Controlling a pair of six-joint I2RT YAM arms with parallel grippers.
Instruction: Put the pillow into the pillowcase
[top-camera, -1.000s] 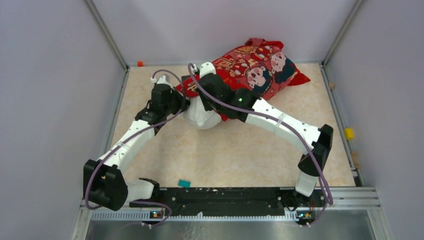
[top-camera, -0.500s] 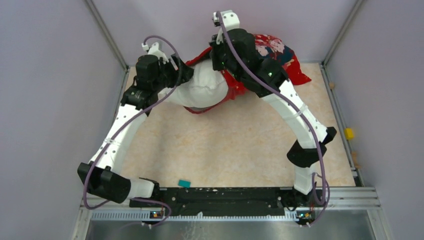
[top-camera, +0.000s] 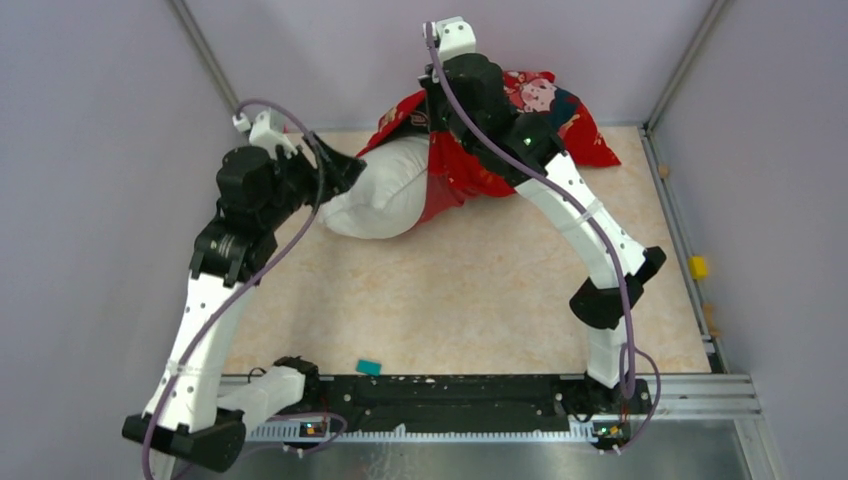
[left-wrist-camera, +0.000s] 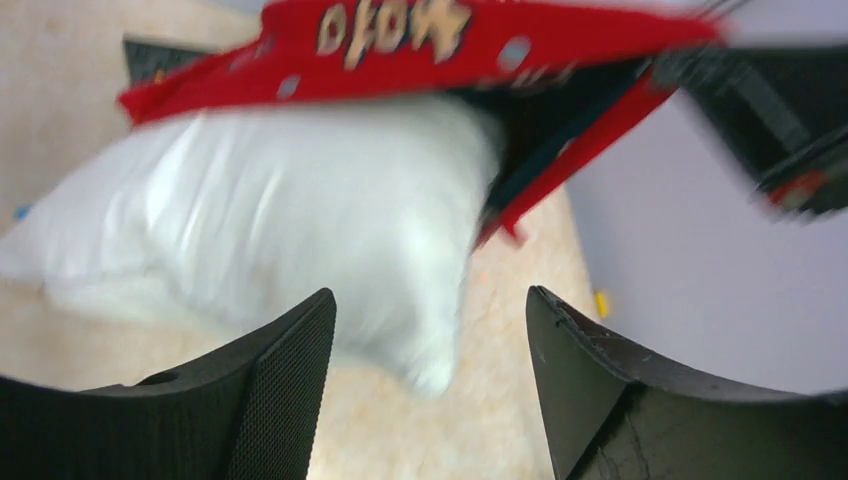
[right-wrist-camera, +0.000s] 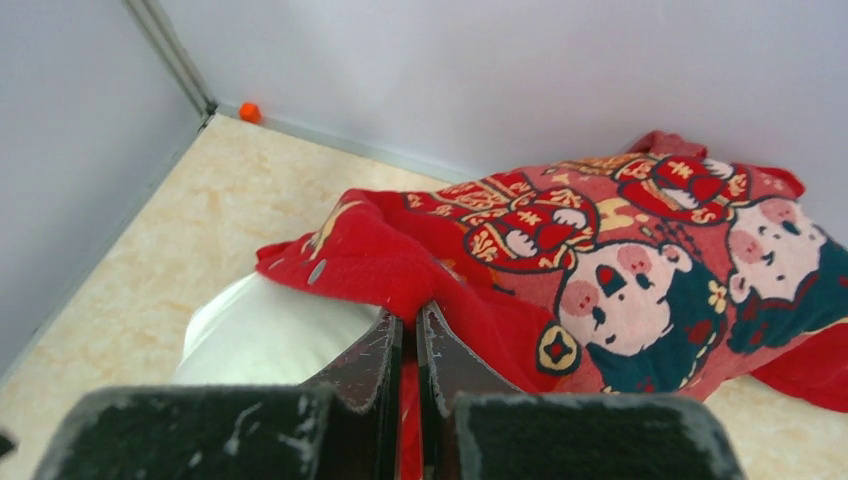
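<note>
Beige marbled tabletop (top-camera: 470, 290), walled by pale panels, carries the pillow (top-camera: 385, 195) near its far edge; it is plump, white and creased, one end bare, the other tucked under the lifted mouth of the pillowcase (top-camera: 560, 115), which is bright red with cartoon children in dark blue and gold characters and lies bunched against the back wall. The right gripper (right-wrist-camera: 410, 325), on an arm arched up and over from its base, has its fingers pressed together on a fold of red cloth at that mouth; the left gripper (left-wrist-camera: 430, 300), on an arm stretched far forward, hangs just beside the pillow's bare end with jaws apart, holding nothing.
</note>
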